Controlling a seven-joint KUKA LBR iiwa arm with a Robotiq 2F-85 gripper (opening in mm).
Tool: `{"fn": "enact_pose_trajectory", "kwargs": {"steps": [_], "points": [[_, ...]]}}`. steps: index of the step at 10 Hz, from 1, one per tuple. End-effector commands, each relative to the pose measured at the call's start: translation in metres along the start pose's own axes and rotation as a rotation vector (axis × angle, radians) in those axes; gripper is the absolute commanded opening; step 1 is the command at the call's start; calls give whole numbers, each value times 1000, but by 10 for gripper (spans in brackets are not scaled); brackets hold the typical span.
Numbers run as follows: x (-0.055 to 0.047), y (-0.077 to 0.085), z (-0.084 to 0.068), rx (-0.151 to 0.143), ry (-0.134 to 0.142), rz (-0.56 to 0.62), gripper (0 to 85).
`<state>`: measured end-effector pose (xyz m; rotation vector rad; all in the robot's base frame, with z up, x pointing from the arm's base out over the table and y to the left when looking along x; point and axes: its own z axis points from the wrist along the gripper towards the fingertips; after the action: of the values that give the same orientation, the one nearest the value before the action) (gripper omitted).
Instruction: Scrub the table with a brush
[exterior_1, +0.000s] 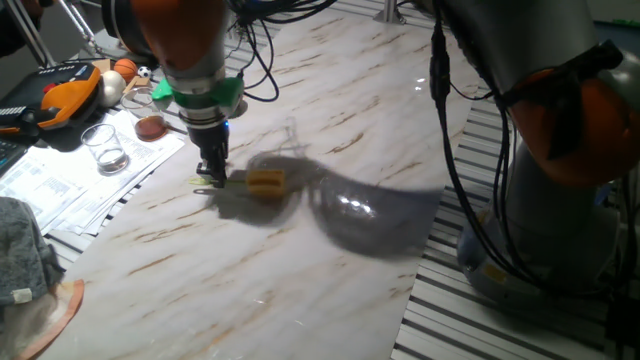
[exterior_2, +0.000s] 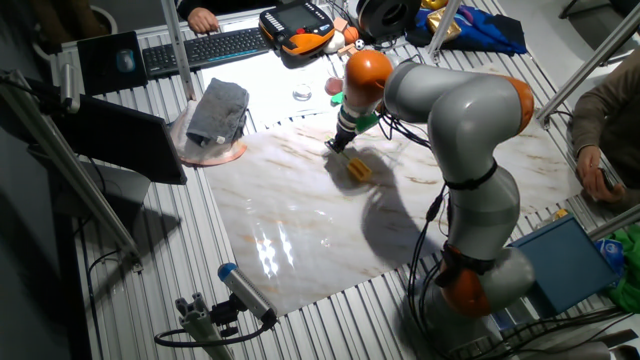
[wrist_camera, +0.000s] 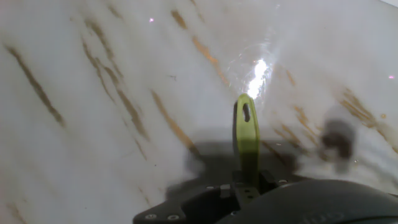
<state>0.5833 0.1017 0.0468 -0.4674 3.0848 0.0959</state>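
Hand view: dark gripper body fills the bottom edge, the brush (wrist_camera: 247, 134) handle, thin yellow-green with a slot near its tip, sticks straight out from between the jaws over the worktop (wrist_camera: 93, 74). Jaws clamped on the handle at its near part; tip end projects past them. Brush head hidden in this view. White glossy marble-look surface with brown-orange streaks, bright glare just beyond the handle tip.

One fixed view: gripper (exterior_1: 211, 178) points straight down at the worktop (exterior_1: 250, 290), pinching the handle end of the brush (exterior_1: 264, 182). Blocky yellow-orange head lies on the surface just beside the jaws, on the side toward the arm's base; a short bit of pale handle pokes out the opposite side. Beyond, a glass (exterior_1: 105, 147) stands on papers (exterior_1: 70, 185) off the worktop edge; grey cloth (exterior_1: 25, 255) at the near left corner.

The other fixed view: gripper (exterior_2: 339, 143) low near the far edge of the worktop (exterior_2: 300, 250), brush (exterior_2: 358, 169) head touching the surface just beside it. Keyboard (exterior_2: 215, 45) farther back.
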Motion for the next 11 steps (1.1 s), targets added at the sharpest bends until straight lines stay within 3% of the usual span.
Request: {"fn": "enact_pose_trajectory", "kwargs": {"steps": [1, 4, 5, 6, 9, 10, 11], "points": [[0, 0, 0, -5, -7, 26, 0], [0, 0, 0, -10, -52, 45, 0], [0, 0, 0, -7, -52, 39, 0], [0, 0, 0, 5, -32, 43, 0], [0, 0, 0, -10, 6, 66, 0], [-11, -6, -4, -22, 10, 80, 0], [-21, -12, -6, -15, 1, 93, 0]]}}
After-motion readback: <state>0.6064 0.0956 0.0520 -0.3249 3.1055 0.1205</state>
